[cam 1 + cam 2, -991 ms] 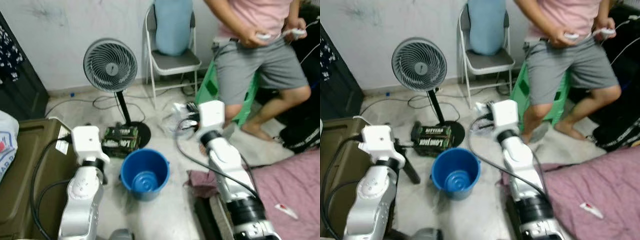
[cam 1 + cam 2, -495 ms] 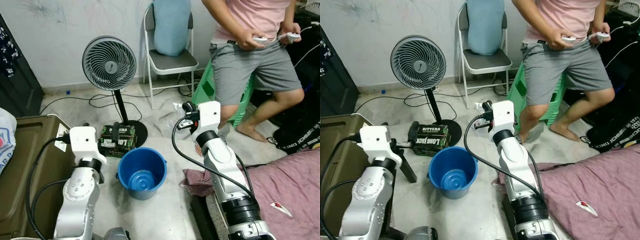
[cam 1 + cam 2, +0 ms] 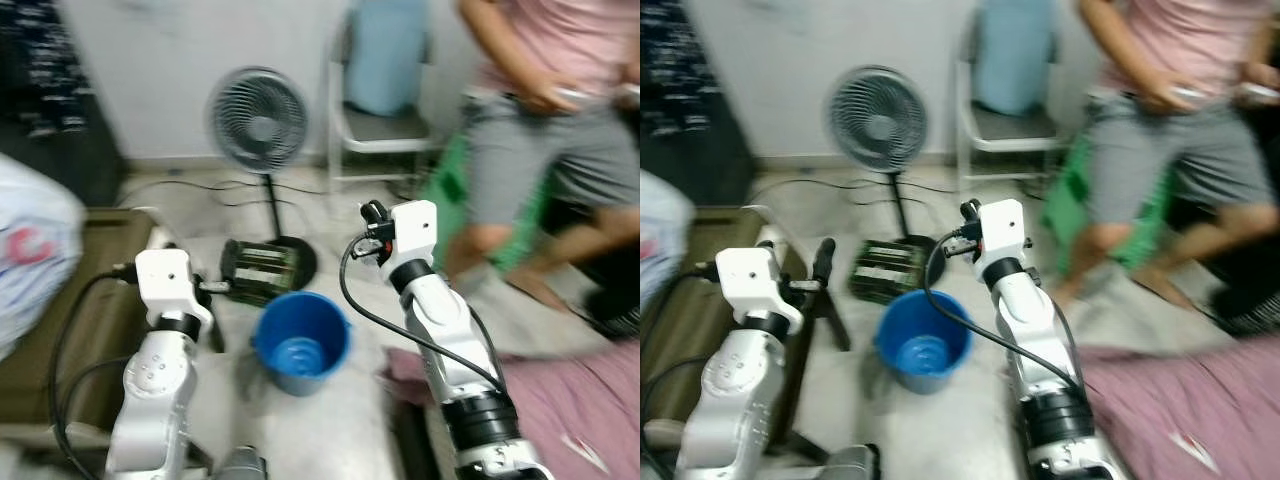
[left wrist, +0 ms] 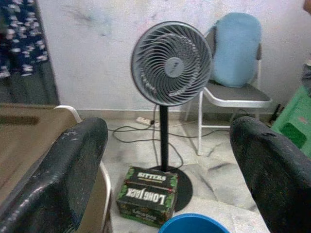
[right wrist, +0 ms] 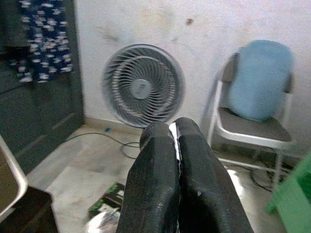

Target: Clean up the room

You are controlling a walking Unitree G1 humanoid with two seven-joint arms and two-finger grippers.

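A blue bucket [image 3: 300, 340] stands empty on the floor between my two arms. My right gripper [image 5: 173, 127] is raised above the floor just beyond the bucket. It is shut, with a thin white scrap [image 5: 173, 138] pinched between its fingers; what the scrap is I cannot tell. My left gripper [image 4: 170, 131] is held open beside the bucket, with nothing between its fingers. A green Long Jack box [image 4: 148, 194] lies on the floor past the bucket, at the fan's foot.
A standing fan [image 3: 258, 110] and a folding chair [image 3: 385, 90] are by the far wall. A person [image 3: 540, 120] sits at the right, holding controllers. A brown case [image 3: 70, 300] is at my left and a purple blanket [image 3: 560, 400] at my right. Cables lie behind the fan.
The whole picture has swung and blurred, so the camera moved. Both arms keep much the same pose; the right gripper stays shut, the left stays open.
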